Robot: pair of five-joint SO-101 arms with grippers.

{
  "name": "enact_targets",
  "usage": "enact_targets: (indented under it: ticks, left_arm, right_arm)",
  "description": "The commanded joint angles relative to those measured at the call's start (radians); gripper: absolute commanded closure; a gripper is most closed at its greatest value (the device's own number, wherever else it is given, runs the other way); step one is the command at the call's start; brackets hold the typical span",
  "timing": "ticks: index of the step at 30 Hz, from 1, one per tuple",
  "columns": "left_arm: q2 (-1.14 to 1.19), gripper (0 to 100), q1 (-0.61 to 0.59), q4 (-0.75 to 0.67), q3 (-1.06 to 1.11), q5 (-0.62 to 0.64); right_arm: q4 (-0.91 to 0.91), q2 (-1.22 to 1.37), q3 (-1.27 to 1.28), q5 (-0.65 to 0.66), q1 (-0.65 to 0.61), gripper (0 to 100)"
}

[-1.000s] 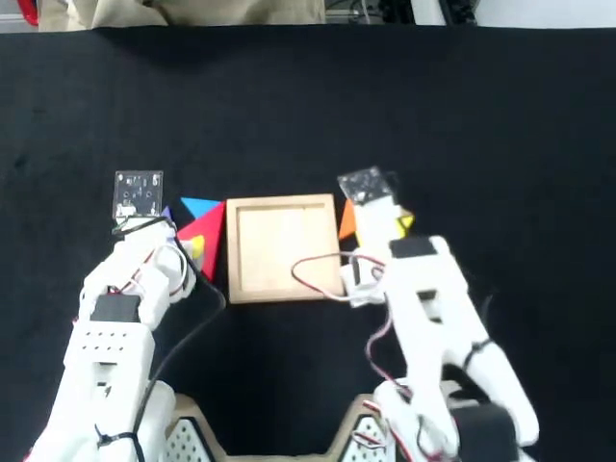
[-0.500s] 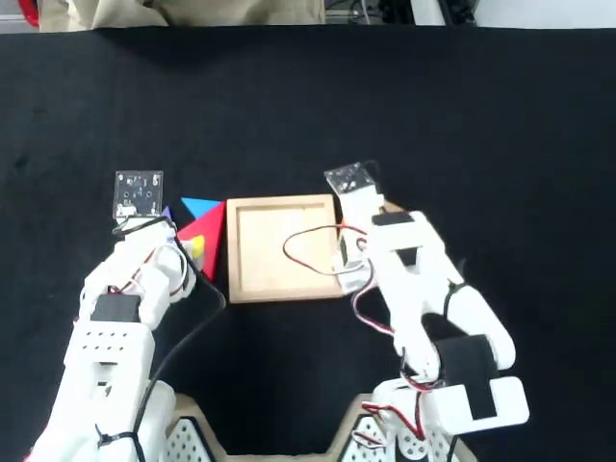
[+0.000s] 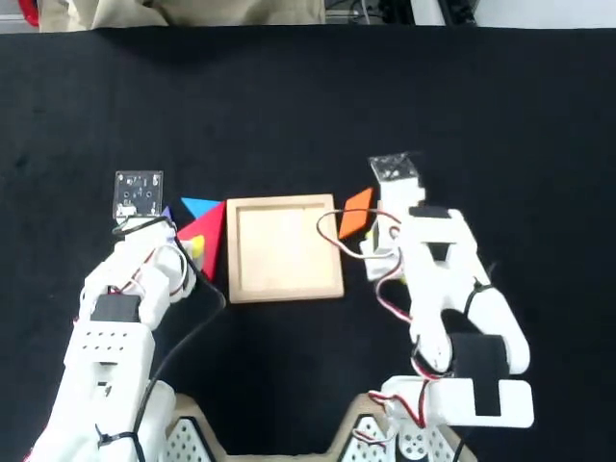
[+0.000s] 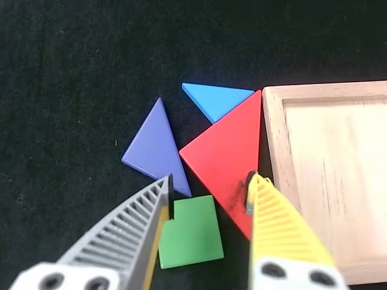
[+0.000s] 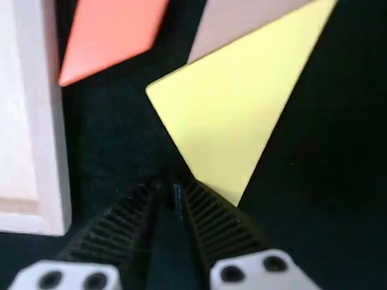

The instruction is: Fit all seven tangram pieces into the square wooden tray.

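The square wooden tray [image 3: 284, 286] lies mid-table with its floor bare. Against its left side lie a red triangle [image 4: 227, 160], a light blue triangle [image 4: 216, 99], a purple triangle [image 4: 154, 148] and a green square [image 4: 188, 232]. My left gripper [image 4: 209, 181] hovers open over them, one finger above the green square's corner and the other above the red triangle's edge. To the tray's right lie an orange parallelogram [image 3: 356, 212], a yellow triangle [image 5: 236, 121] and a pale pink piece [image 5: 242, 18]. My right gripper [image 5: 175, 188] is shut and holds nothing, its tips at the yellow triangle's near edge.
Black cloth covers the table [image 3: 308, 106], with wide free room behind the tray. The right arm [image 3: 428, 255] stands over the pieces right of the tray. Loose red and white cables [image 3: 332, 231] hang over the tray's right rim.
The right arm swung toward the tray, then back out to the right, uncovering the orange parallelogram. The left arm has not moved.
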Motion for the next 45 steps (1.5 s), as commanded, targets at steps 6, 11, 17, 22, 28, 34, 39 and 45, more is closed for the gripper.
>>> enact_targets:
  ticks: [6, 11, 17, 22, 28, 34, 39, 45]
  left_arm:
    - [-0.003, 79, -0.008, -0.015, -0.01, 0.006]
    - [-0.003, 79, -0.007, -0.015, -0.01, 0.006]
    - [-0.003, 79, -0.005, -0.015, -0.01, 0.006]
    - [-0.003, 79, -0.005, -0.015, -0.01, 0.006]
    - [-0.005, 79, -0.005, -0.015, -0.01, 0.006]
    - [-0.006, 79, -0.005, -0.015, -0.01, 0.005]
    - [-0.006, 79, -0.012, -0.015, -0.013, 0.006]
    - [-0.003, 79, -0.013, -0.015, -0.012, 0.006]
  right_arm:
    - [-0.049, 0.001, -0.045, -0.002, 0.029, 98.6]
    - [-0.048, 0.005, -0.061, -0.002, 0.107, 98.6]
    - [-0.048, 0.007, -0.067, -0.002, 0.163, 98.6]
    - [-0.043, -0.001, -0.065, -0.002, 0.146, 98.6]
    - [-0.04, -0.001, -0.062, -0.003, 0.132, 98.6]
    - [0.095, -0.076, -0.091, -0.011, 0.133, 98.6]
    - [0.141, -0.3, -0.035, -0.112, 0.132, 98.4]
    - [0.103, -0.484, 0.073, -0.106, 0.034, 95.5]
